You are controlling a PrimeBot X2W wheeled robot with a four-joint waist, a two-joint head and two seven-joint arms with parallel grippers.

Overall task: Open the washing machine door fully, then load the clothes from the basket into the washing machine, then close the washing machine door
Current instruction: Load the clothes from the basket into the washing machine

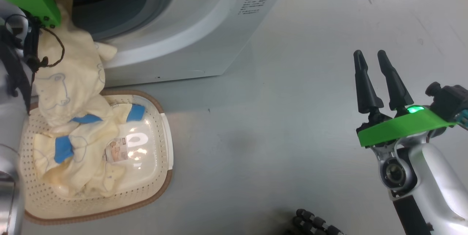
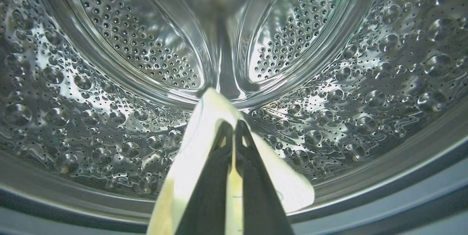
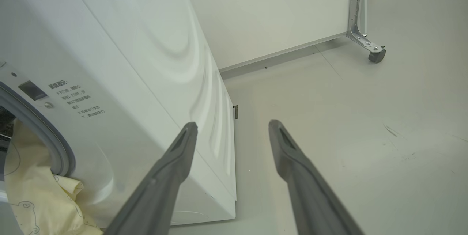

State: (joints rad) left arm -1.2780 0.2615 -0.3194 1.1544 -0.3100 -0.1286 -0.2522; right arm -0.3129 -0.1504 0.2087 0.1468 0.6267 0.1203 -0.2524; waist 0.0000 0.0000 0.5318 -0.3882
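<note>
- Evidently mid-load: the left pincer (image 2: 234,124) is clamped on a fold of the clothes (image 2: 197,143), inside the steel drum (image 2: 91,118) where the fabric should drop.
- The rest trails from the washing machine (image 1: 190,45) mouth into the basket (image 1: 162,185), so more feeding looks needed.
- The right pincer (image 1: 369,55) hangs apart and empty over the floor (image 1: 274,136), out of the way.

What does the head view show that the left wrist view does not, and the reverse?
Head view adds: the basket with clothes lying in it, and the right gripper, fingers open, holding nothing. Left wrist view adds: the dimpled steel drum and the left gripper, shut on a fold of the clothes. Both: the clothes and the washing machine.
</note>
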